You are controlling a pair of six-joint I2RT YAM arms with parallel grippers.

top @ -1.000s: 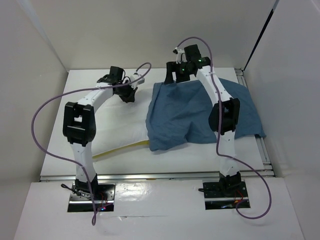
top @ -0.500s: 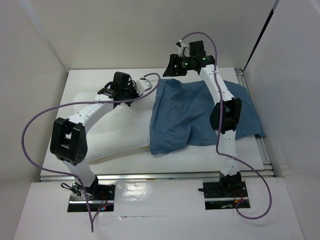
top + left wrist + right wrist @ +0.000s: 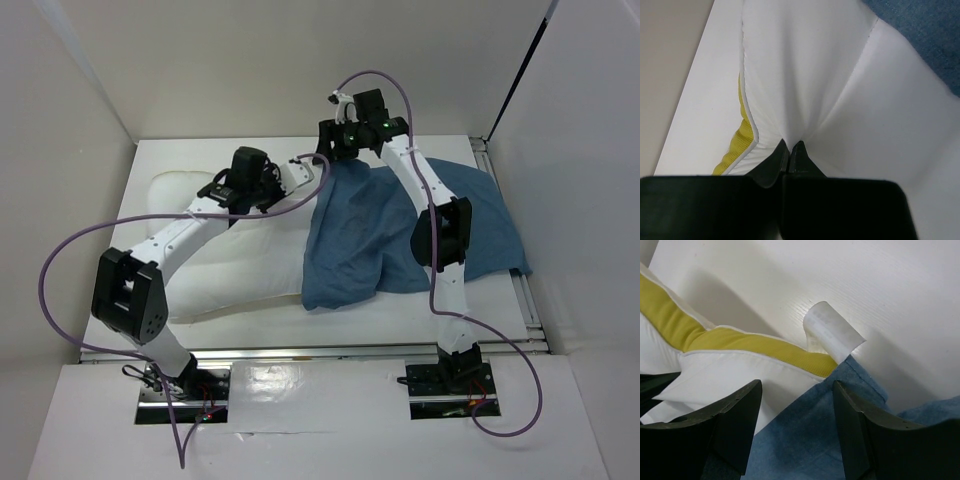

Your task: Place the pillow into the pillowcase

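Left wrist view: the left gripper [image 3: 790, 148] was clamped on a fold of the pillow [image 3: 805, 75] (yellow band [image 3: 742, 135] showing). On the counter [image 3: 700, 100], one pillow end was covered by the pillowcase [image 3: 370, 230], over whose edge the right gripper [image 3: 796, 395] was spread apart.

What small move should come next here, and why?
Probably the right gripper lowers and closes on the hem of the pillowcase. Its jaws stand open over that blue edge, where the pillow enters by its yellow-banded corner, while the left gripper is shut on a pinch of pillow and can push.
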